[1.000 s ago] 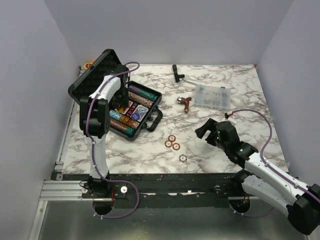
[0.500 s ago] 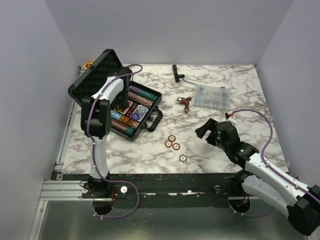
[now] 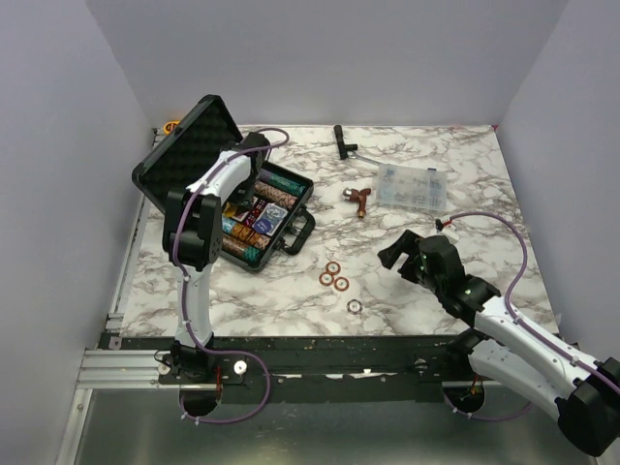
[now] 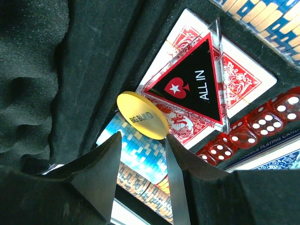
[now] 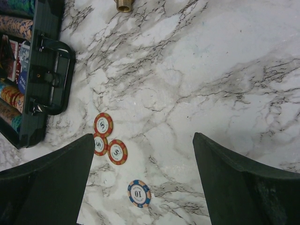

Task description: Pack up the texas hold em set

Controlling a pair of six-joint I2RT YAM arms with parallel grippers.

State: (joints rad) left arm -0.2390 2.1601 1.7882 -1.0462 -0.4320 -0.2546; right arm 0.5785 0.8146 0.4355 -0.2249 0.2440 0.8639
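Left pincer [image 4: 143, 140] shifted within briefcase [image 3: 189, 145], apart near yellow button [image 4: 142, 115] on cards [image 4: 243, 70]; right pincer [image 5: 144, 136] apart.

The table [image 3: 437, 317] has a smooth, marble-look top. Matt, bumpy foam [image 4: 28, 70] lines the black hard-plastic briefcase [image 5: 49, 18]. The All-In triangle [image 4: 197, 86] looks like glossy clear acrylic, the dice [image 4: 262, 119] translucent red, the yellow button [image 4: 142, 121] smooth plastic.

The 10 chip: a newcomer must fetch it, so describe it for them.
Right of the open black briefcase, four chips lie on the marble table. Three red 5 chips cluster together; the 10 chip lies alone nearer the front edge, rimmed blue and orange.
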